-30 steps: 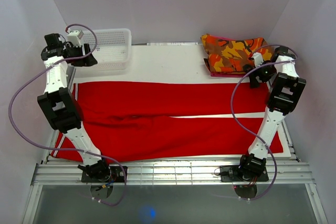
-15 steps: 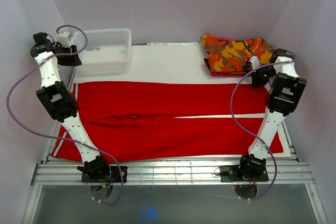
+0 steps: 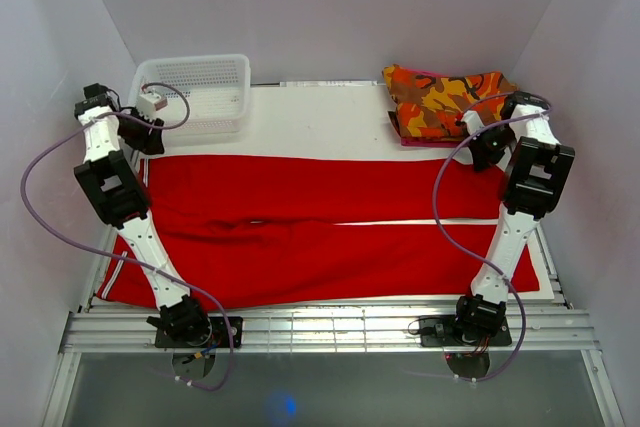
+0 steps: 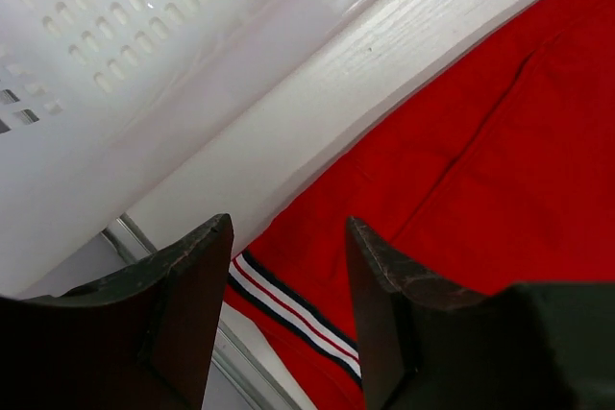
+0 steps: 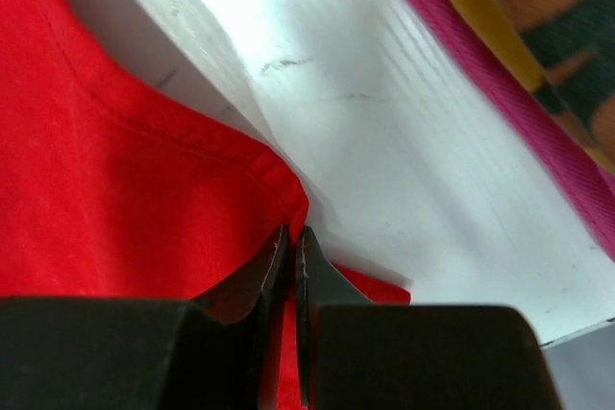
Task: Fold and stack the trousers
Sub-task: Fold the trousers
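Note:
The red trousers lie spread flat across the white table, legs side by side, reaching from left edge to right edge. My left gripper hovers open over their far left corner. In the left wrist view its jaws stand apart above the red cloth and a striped trim band. My right gripper is at the far right corner. In the right wrist view it is shut, pinching the hemmed edge of the trousers, which rises slightly off the table.
A white perforated basket stands at the back left, just beyond my left gripper, and fills the upper left wrist view. A folded orange-red-yellow camouflage garment lies at the back right, close to my right gripper.
My left arm has swung from beside the basket down to the trousers' far left corner, its jaws narrowing a little. My right gripper has shut on the far right corner.

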Controlling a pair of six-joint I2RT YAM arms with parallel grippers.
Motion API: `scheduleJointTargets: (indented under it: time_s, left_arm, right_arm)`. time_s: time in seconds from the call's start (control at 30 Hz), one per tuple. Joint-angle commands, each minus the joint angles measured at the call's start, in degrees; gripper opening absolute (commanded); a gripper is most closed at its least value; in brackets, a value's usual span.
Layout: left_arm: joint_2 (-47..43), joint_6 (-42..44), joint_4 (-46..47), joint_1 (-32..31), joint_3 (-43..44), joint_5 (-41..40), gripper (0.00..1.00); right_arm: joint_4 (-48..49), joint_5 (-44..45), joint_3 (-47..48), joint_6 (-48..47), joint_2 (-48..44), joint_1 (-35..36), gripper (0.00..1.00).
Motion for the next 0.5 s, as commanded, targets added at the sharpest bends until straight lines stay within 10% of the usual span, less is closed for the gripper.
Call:
scheduleJointTargets:
  time_s: [0.0,0.3,0.47]
  left_arm:
    - [1.5,7.7,-1.3,0.0,1.4,-0.1,0.61]
    - [1.9,13.2,9.8,0.0,-8.5,-3.7,0.72]
    - [2.2,20.0,3.8,0.1,-9.6,-1.4,0.59]
  right_arm:
    - [-3.7,1.3,-0.8,-2.7,-3.7,0.6,0.08]
    - [-3.5,2.7,-4.1,-2.9,-6.6,0.8,0.08]
    - [-4.2,3.1,-3.1,-2.7,-7.1,1.0,0.08]
